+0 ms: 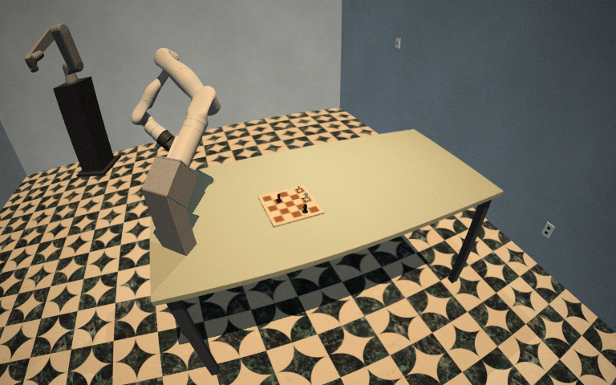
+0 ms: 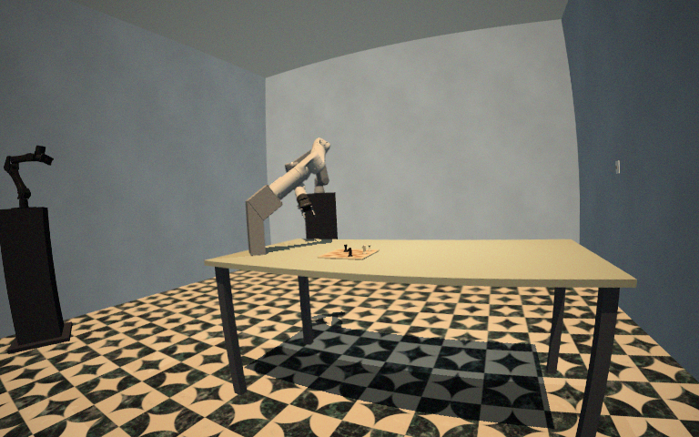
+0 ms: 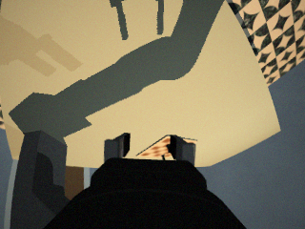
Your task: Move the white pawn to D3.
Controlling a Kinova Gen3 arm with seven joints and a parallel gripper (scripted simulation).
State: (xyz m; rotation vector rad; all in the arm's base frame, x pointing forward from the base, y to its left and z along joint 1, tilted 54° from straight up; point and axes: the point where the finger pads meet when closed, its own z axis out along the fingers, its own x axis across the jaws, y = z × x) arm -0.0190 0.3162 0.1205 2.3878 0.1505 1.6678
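Black two-finger gripper [image 3: 151, 148] hangs wide open and empty, well short of the small white pawn [image 1: 305, 196] it's meant to grab.

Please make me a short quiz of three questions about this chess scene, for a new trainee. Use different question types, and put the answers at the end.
1. True or false: the gripper is shut on a chess piece.
2. Multiple choice: how many pieces stand on the chessboard? A) two B) four C) six
3. Short answer: is the gripper above the chessboard, or away from it?

Key
1. False. The gripper is open and holds nothing.
2. B. Two black pieces and two white pieces, all upright.
3. Away from it. The gripper hangs high near the robot's base, at the table end, far from the board.
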